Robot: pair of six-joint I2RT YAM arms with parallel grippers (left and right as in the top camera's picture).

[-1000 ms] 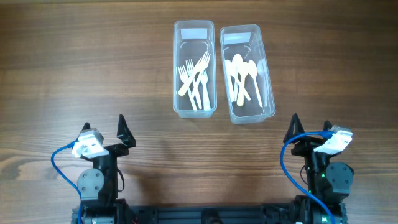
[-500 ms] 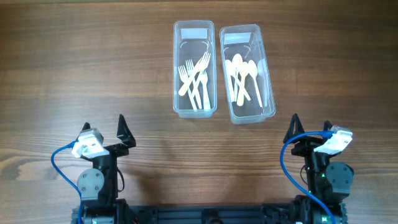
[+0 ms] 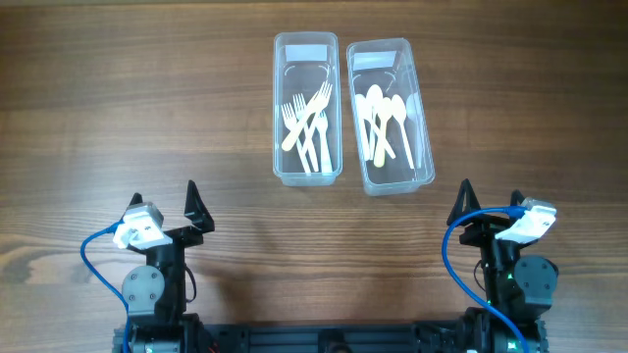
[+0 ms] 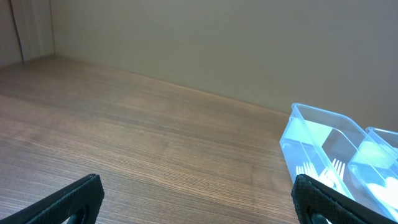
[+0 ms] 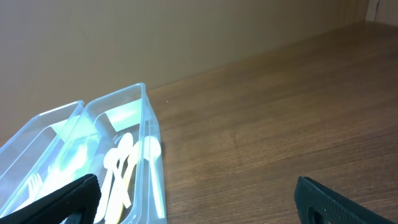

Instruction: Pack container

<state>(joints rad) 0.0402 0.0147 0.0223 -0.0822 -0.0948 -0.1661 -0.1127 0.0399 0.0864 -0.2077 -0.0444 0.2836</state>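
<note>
Two clear plastic containers stand side by side at the table's far middle. The left container (image 3: 306, 167) holds several white forks (image 3: 308, 125). The right container (image 3: 394, 179) holds several white spoons (image 3: 381, 122). My left gripper (image 3: 163, 202) is open and empty at the near left, far from both. My right gripper (image 3: 488, 201) is open and empty at the near right. The left container (image 4: 311, 134) shows in the left wrist view. The right container (image 5: 152, 155) with spoons (image 5: 121, 165) shows in the right wrist view.
The wooden table (image 3: 147, 108) stretches around the containers. A plain wall (image 4: 217, 37) stands behind the table's far edge.
</note>
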